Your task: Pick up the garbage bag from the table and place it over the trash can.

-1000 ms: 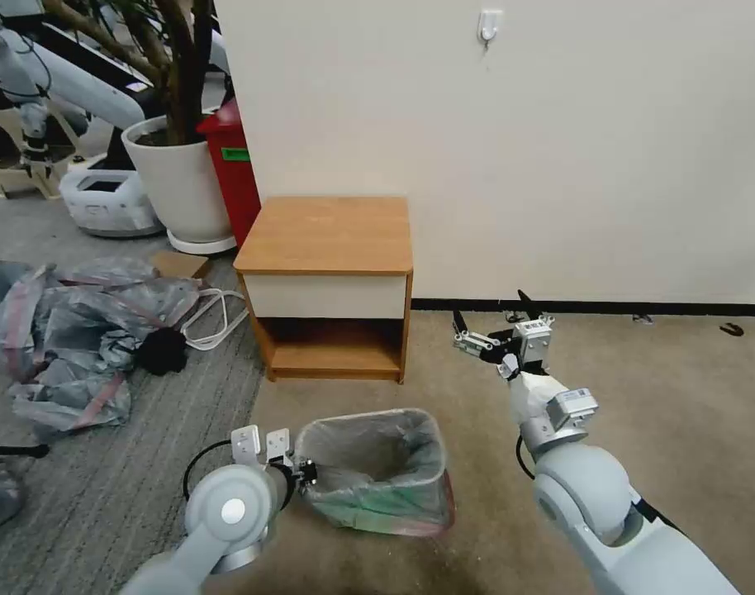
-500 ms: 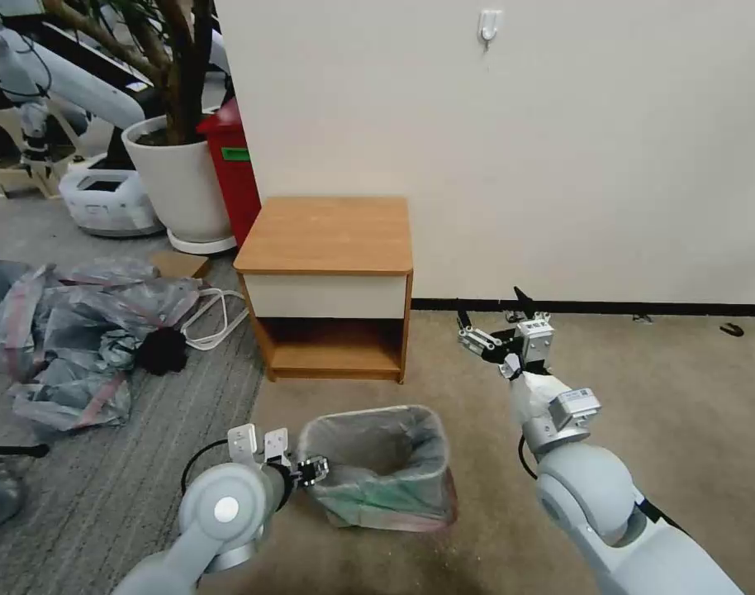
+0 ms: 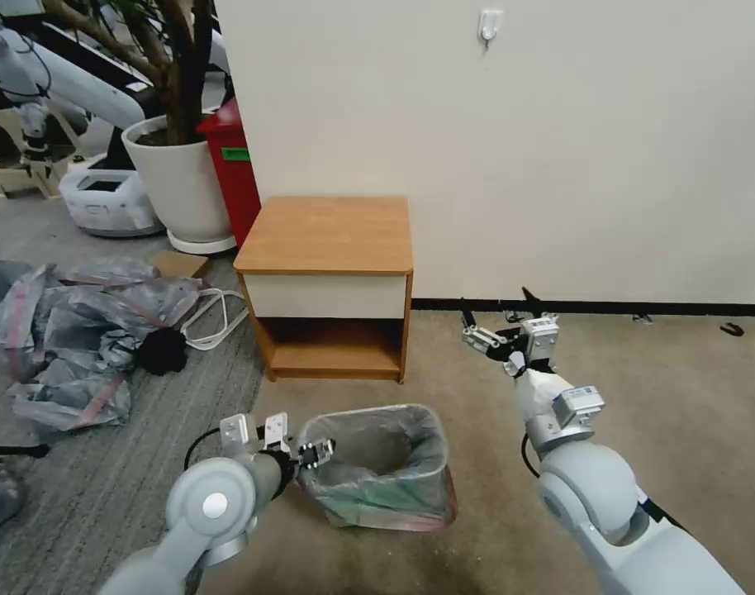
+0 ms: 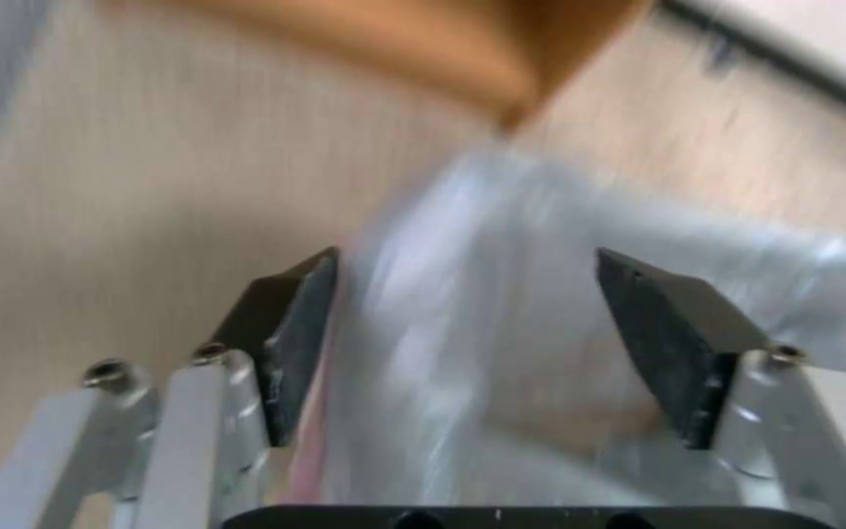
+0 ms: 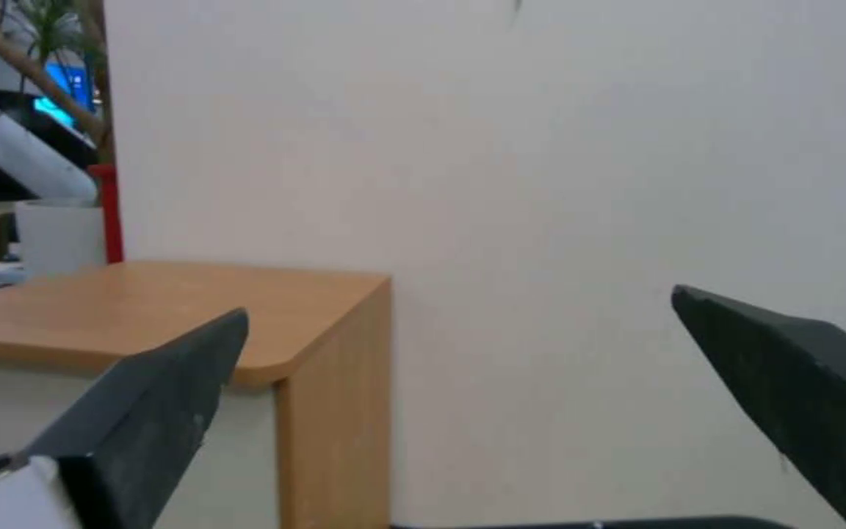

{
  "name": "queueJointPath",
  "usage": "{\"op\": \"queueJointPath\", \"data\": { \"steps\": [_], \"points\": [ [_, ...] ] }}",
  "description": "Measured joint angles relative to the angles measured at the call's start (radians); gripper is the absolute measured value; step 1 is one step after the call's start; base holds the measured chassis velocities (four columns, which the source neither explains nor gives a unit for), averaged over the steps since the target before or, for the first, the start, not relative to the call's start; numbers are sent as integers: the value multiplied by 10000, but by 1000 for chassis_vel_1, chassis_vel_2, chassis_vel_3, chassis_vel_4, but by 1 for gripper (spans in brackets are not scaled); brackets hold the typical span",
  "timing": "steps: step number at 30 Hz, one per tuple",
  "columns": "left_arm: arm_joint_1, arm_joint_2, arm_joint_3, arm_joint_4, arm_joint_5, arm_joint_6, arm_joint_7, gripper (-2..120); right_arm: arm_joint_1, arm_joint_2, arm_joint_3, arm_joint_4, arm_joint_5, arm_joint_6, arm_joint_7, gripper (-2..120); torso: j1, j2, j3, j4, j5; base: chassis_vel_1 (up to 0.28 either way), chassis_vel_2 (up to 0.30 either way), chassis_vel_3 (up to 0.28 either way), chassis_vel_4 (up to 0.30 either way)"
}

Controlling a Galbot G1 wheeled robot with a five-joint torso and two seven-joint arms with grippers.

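Observation:
The garbage bag [image 3: 373,446], grey and translucent with a pink band, lines the trash can [image 3: 369,502] on the floor in front of the table [image 3: 328,235]. Its edge is draped over the rim, and the can shows through the plastic. My left gripper [image 3: 321,450] is at the can's left rim, open. In the left wrist view the left gripper [image 4: 464,257] has blurred bag plastic [image 4: 501,294] between its spread fingers. My right gripper [image 3: 495,304] hangs open and empty above the floor, right of the table. In the right wrist view the right gripper [image 5: 460,303] faces the wall beside the table [image 5: 149,308].
A heap of similar grey-pink bags [image 3: 80,330] lies on the carpet at the left, with a black object [image 3: 161,351] and a white cable [image 3: 212,318] beside it. A white plant pot [image 3: 175,182] and a red bin [image 3: 233,173] stand behind the table. The wall is close behind.
My left gripper has risen and moved forward along the can's left rim. The right arm has drifted slightly to the right. The can and bag have stayed put.

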Motion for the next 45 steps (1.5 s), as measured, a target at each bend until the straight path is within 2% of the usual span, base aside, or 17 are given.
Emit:
{"op": "queueJointPath", "data": {
  "steps": [1, 2, 3, 5, 9, 12, 13, 17, 18, 21, 22, 23, 25, 26, 30, 37, 45],
  "points": [
    [202, 121, -187, -114, 779, -445, 731, 77, -107, -12, 232, 50, -92, 18, -99, 108, 0, 0, 0, -1, 0, 0, 0, 0, 0],
    [338, 201, -304, -204, 1174, -644, 1120, 80, -176, -20, 380, 64, -160, 87, -168, 109, 0, 0, 0, 0, 1, 0, 0, 0, 0],
    [338, 201, -304, -204, 1174, -644, 1120, 80, -176, -20, 380, 64, -160, 87, -168, 109, 0, 0, 0, 0, 1, 0, 0, 0, 0],
    [670, 369, -455, -511, 1665, -825, 1602, 86, -310, -22, 594, 66, -343, 298, -311, 110, 0, 0, 0, 1, 2, 0, 0, 0, 0],
    [1164, 457, -640, -964, 1940, -929, 1661, 87, -491, 23, 757, 89, -492, 528, -396, 107, 0, 0, 0, 0, 1, 0, 0, 0, 0],
    [1799, 474, -1086, -1159, 3226, -1823, 2358, 87, -878, 109, 1099, 223, -610, 911, -722, 103, 0, 0, -1, 0, 2, 0, 0, 0, 0],
    [1799, 474, -1086, -1159, 3226, -1823, 2358, 87, -878, 109, 1099, 223, -610, 911, -722, 103, 0, 0, -1, 0, 2, 0, 0, 0, 0],
    [2629, -253, -1591, -755, 5665, -3979, 3529, 94, -1468, 273, 1609, 373, -1305, 1270, -955, 100, -1, 0, 0, 1, -1, 0, 0, 0, 0],
    [2629, -253, -1591, -755, 5665, -3979, 3529, 94, -1468, 273, 1609, 373, -1305, 1270, -955, 100, -1, 0, 0, 1, -1, 0, 0, 0, 0],
    [3163, -1049, -2021, -250, 7455, -5724, 4224, 99, -2158, 746, 2182, 584, -2042, 1346, -1410, 100, -1, 1, -1, 2, 0, 0, 0, 0, 0],
    [3163, -1049, -2021, -250, 7455, -5724, 4224, 99, -2158, 746, 2182, 584, -2042, 1346, -1410, 100, -1, 1, -1, 2, 0, 0, 0, 0, 0],
    [3325, -1331, -2193, 47, 8089, -6385, 4408, 100, -2529, 1091, 2359, 723, -2215, 1253, -1629, 100, -1, 1, -1, 0, -1, 0, 0, 0, 0],
    [3453, -1711, -2431, 462, 8742, -7182, 4502, 100, -2872, 1629, 2405, 803, -2314, 1030, -1789, 100, 0, 1, -1, 0, 0, 0, 0, 0, 0],
    [3453, -1711, -2431, 462, 8742, -7182, 4502, 100, -2872, 1629, 2405, 803, -2314, 1030, -1789, 100, 0, 1, -1, 0, 0, 0, 0, 0, 0],
    [3584, -2290, -2702, 881, 9347, -8069, 4623, 100, -3244, 2375, 2371, 807, -2593, 378, -2351, 100, 0, 1, -1, 0, 0, 0, 0, 0, 0],
    [3680, -2823, -2821, 1011, 9610, -8724, 4834, 100, -3486, 3003, 2442, 712, -2973, -14, -2605, 100, -1, 1, -1, 1, 0, 0, 0, 0, 0],
    [3636, -3212, -2985, 1265, 9972, -9122, 4852, 100, -3955, 3854, 2610, 319, -3695, 348, -2635, 100, 0, 1, -1, 0, 0, 0, 0, 0, 0]
  ]
}}
